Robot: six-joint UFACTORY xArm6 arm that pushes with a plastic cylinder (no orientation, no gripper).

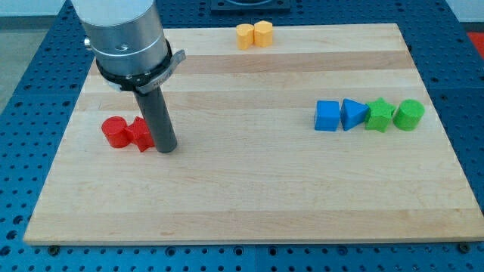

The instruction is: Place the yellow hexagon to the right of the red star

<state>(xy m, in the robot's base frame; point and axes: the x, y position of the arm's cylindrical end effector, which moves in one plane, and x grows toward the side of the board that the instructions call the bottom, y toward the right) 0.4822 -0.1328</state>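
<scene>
**Yellow hexagon at the board's top edge, my tip down by the red star**

The yellow hexagon (262, 33) sits at the view's top edge of the board, touching a second yellow block (245, 35) on its left whose shape I cannot make out. Both rest on a pale wooden board (249, 189) with visible plank seams and grain, laid over a blue perforated base (19, 113).

Taking the red star (140, 134) as my landmark: the hexagon lies well apart from it, up and to the view's right. A red cylinder (114, 131) touches the star on its left. My tip (167, 149) stands just beside the star on its right, touching or nearly so; I cannot tell which. The tool is a plain dark rod under a grey metal housing (125, 30), with nothing to open or close, and it holds nothing.

Far to the star's right, a row of four blocks runs side by side: a blue cube (327, 116), a blue triangle (352, 114), a green star (380, 115) and a green cylinder (409, 115). The rod occupies the spot immediately right of the red star.
</scene>
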